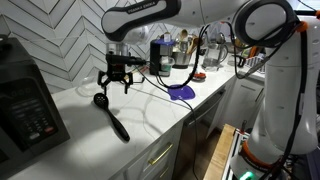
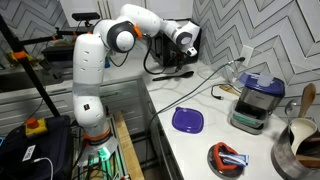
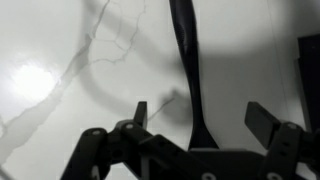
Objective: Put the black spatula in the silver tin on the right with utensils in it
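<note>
The black spatula (image 1: 112, 118) lies flat on the white marble counter, its head towards the wall and its handle towards the counter's front edge. In the wrist view its slim handle (image 3: 186, 70) runs up the picture and widens into the head between my fingers. My gripper (image 1: 116, 82) hangs just above the spatula's head end, open, with one finger on each side (image 3: 203, 120); it is not closed on it. The silver tin (image 2: 296, 152), with a wooden spoon in it, stands far along the counter. In that exterior view the spatula is visible near my gripper (image 2: 178, 68).
A black microwave (image 1: 25, 108) stands next to the spatula. A purple lid (image 1: 181, 92) lies further along the counter, also seen in an exterior view (image 2: 187, 121). A grey appliance with a blue lid (image 2: 255, 100) and a red dish (image 2: 228, 158) are near the tin. Cables trail by the wall.
</note>
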Action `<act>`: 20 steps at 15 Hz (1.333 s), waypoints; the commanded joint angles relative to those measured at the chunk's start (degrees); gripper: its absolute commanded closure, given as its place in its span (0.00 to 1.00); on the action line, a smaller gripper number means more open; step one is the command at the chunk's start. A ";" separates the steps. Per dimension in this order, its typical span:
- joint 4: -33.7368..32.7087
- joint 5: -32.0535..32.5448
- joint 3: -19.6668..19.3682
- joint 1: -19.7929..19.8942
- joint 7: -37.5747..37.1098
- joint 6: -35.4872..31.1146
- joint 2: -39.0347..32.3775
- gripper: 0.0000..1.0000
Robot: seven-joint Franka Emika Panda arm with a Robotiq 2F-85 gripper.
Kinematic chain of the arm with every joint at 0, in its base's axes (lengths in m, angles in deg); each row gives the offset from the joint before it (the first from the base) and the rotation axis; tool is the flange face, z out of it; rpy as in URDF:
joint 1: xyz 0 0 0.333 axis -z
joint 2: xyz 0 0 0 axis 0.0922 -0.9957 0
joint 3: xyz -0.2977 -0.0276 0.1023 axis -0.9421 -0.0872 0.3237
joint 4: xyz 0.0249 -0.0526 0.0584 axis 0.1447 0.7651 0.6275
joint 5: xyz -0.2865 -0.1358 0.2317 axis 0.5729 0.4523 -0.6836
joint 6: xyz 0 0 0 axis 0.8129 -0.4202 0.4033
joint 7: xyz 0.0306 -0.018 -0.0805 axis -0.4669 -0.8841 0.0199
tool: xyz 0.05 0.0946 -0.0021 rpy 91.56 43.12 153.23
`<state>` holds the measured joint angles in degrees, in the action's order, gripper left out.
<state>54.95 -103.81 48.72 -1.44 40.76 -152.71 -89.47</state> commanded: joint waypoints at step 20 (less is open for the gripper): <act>-6.32 14.26 -1.81 -8.89 -8.91 -4.51 -10.11 0.00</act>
<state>51.41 -90.96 48.07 -9.69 32.09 -155.01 -95.97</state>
